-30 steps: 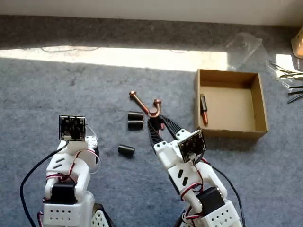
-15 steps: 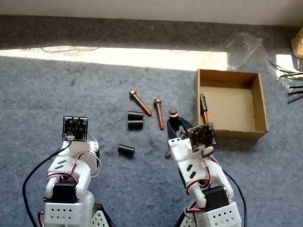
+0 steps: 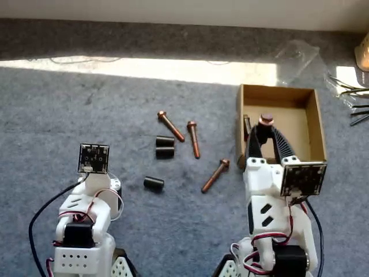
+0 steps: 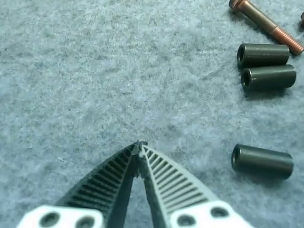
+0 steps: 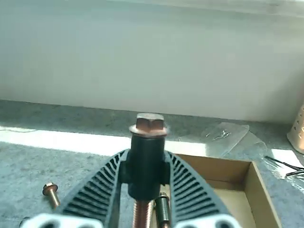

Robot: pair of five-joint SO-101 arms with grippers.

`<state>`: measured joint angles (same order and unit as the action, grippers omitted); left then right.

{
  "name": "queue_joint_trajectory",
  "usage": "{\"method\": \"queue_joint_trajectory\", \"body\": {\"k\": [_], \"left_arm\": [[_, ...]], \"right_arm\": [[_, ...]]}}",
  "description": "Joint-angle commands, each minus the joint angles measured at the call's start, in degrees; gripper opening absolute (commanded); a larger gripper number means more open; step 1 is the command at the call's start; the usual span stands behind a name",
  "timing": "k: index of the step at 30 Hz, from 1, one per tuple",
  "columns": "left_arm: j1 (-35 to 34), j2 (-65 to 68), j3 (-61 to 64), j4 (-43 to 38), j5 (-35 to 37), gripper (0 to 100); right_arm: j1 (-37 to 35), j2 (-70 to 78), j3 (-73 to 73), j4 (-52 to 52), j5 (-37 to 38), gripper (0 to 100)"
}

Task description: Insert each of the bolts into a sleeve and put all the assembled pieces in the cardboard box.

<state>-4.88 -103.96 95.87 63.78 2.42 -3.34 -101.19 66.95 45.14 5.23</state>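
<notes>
Tilt risk: right gripper (image 3: 264,134) clamps only the sleeve (image 5: 144,166), so tipping could slide the bolt (image 5: 149,124) out; left gripper (image 4: 139,145) closed, empty.

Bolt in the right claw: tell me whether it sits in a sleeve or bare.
In a sleeve. The right claw grips that sleeve; the bolt shows its head above it and its thread below.

- The black ribbed left gripper (image 4: 139,147) is pointing down at grey carpet (image 4: 95,71), its fingertips meeting.
- Two black cylindrical sleeves (image 4: 263,55) (image 4: 269,77) are lying side by side, touching, near a copper-coloured hex-head bolt (image 4: 265,24).
- A third black sleeve (image 4: 262,161) is lying apart from them.
</notes>
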Motion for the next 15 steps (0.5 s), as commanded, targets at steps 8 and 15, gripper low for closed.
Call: {"method": "queue_joint_trajectory", "body": {"k": [8,15], "left_arm": [[-0.22,-0.13,1.27,0.09,-0.26,1],[-0.22,-0.13,1.27,2.11,-0.26,1]], "right_arm": [[2.24,31.87,-21.67,-0.13,5.71,0.6],[3.74,53.93,-32.57,-0.04,5.71,0.8]]}}
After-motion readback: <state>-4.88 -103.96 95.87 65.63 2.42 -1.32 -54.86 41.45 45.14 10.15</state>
